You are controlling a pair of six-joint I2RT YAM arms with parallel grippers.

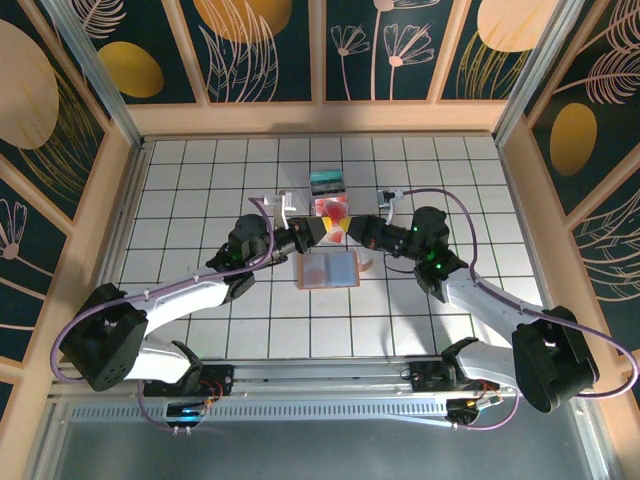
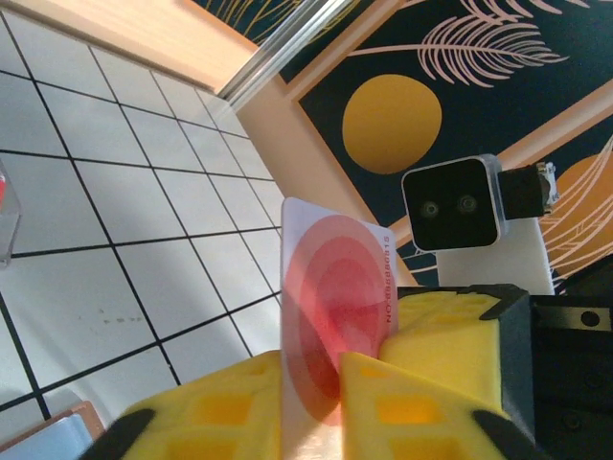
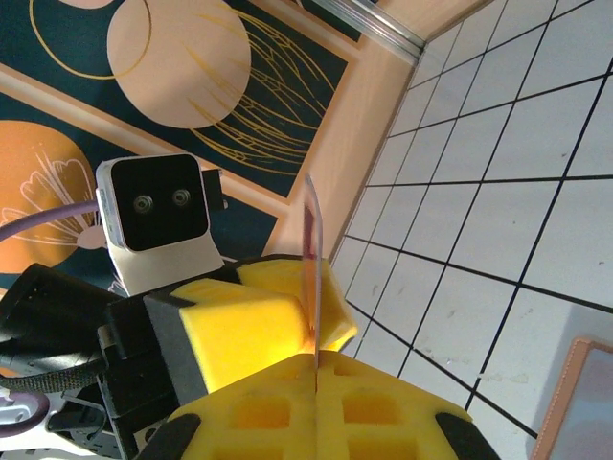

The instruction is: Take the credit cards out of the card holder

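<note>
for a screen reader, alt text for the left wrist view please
A pink-white card with red circles is clamped by both the left pincer at the bottom and the right pincer at right, above a white tiled table.

The top external view is lit brightly and evenly from above. The white tiled surface (image 1: 200,170) is rendered without glare, and only faint, soft shadows are cast on it. The lower strip of that frame is noticeably dimmer.

In the wrist views, the yellow pads (image 2: 230,412) of the left end effector (image 2: 326,402) and of the right end effector (image 3: 314,383) are blurred along the bottom edge. The pink-white card (image 2: 330,287) and the wall panels (image 2: 498,77) are held sharper. A bright highlight is seen on the aluminium rail (image 2: 278,53) at upper centre.
</note>
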